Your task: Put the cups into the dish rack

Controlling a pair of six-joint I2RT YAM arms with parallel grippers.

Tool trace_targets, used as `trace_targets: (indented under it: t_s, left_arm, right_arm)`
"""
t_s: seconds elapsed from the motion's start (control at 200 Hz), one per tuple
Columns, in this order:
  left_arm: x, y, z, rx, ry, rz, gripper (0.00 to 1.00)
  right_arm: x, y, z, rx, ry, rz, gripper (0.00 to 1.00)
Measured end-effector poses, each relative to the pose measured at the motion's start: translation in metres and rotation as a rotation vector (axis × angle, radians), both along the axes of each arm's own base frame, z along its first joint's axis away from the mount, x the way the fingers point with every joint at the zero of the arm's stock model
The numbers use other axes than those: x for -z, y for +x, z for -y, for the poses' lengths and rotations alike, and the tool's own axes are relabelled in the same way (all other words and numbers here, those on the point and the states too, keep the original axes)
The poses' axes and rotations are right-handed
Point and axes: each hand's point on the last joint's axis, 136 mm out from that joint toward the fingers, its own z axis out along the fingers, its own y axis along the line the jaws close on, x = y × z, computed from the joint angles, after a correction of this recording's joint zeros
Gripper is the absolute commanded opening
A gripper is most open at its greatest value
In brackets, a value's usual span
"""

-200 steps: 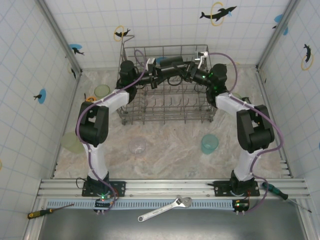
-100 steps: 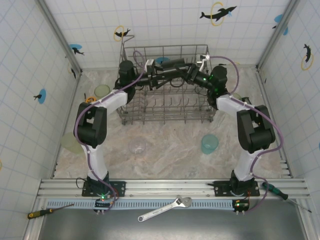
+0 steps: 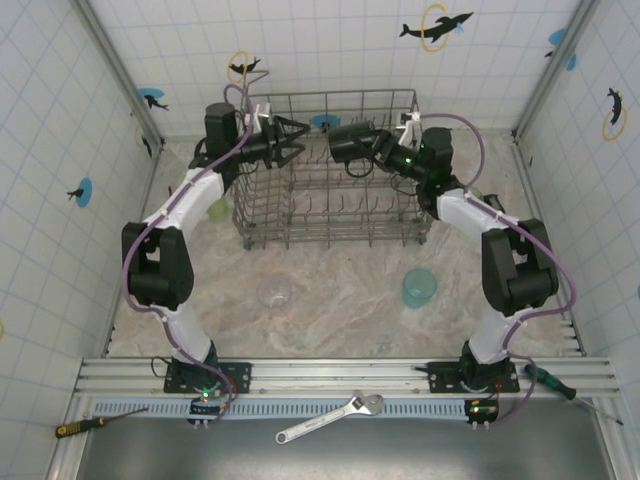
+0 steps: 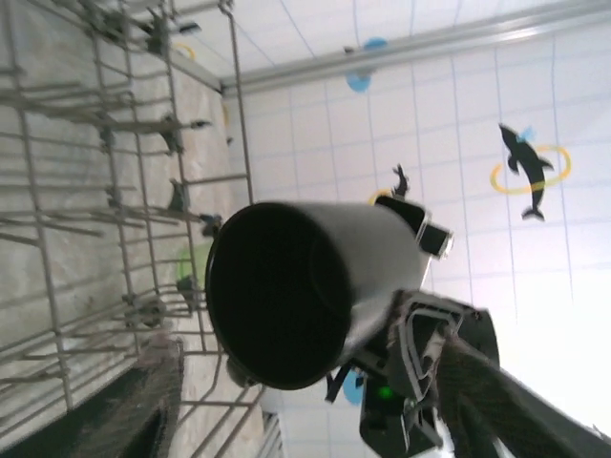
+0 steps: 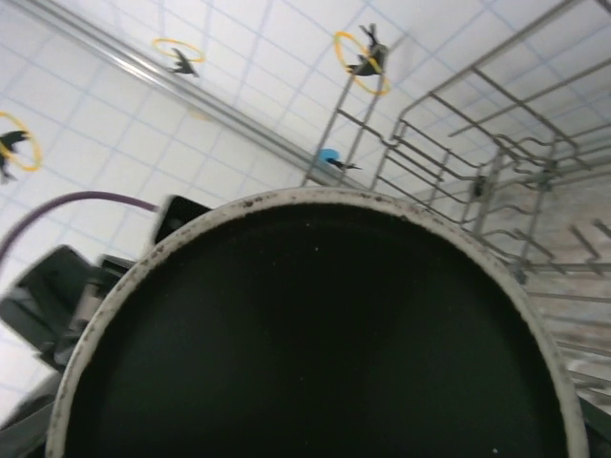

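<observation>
The grey wire dish rack (image 3: 262,232) stands at the back middle of the table. Above its far side hangs a black mug (image 3: 349,144), lying sideways, with my right gripper (image 3: 383,151) shut on it. The mug's dark mouth (image 4: 279,290) faces the left wrist camera; its round dark end (image 5: 315,353) fills most of the right wrist view. My left gripper (image 3: 291,136) is open and empty over the rack's left rim, apart from the mug. On the table lie a clear cup (image 3: 274,292), a teal tumbler (image 3: 420,287) and a light-green tumbler (image 3: 218,209) partly behind the left arm.
Tiled walls close in the back and both sides. A wrench (image 3: 330,417) and two screwdrivers (image 3: 85,425) (image 3: 570,385) lie on the near ledge by the arm bases. The clear cup and the teal tumbler are between the rack and the bases.
My left gripper has opened, let go of the black mug and drawn back left to the rack's left rim. The right gripper keeps the mug above the rack.
</observation>
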Motion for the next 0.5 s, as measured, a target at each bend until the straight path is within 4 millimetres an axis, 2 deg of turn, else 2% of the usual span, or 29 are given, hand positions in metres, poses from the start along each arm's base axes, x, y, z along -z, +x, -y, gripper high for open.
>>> trace_targets:
  t_s: [0.095, 0.225, 0.355, 0.5]
  left_arm:
    - [-0.008, 0.01, -0.019, -0.074, 0.069, 0.037, 0.97]
    - [-0.023, 0.02, -0.046, -0.176, 0.17, 0.1, 0.97]
    - [-0.034, 0.025, -0.076, -0.271, 0.264, 0.146, 0.98]
    - [-0.033, 0.037, -0.119, -0.431, 0.449, 0.17, 0.97]
  right_arm:
    - [0.005, 0.003, -0.006, 0.024, -0.069, -0.012, 0.0]
    - [0.002, 0.005, -0.017, 0.057, -0.16, 0.002, 0.0]
    - [-0.013, 0.01, -0.033, 0.097, -0.268, 0.043, 0.0]
    - [-0.028, 0.022, -0.056, 0.14, -0.387, 0.097, 0.0]
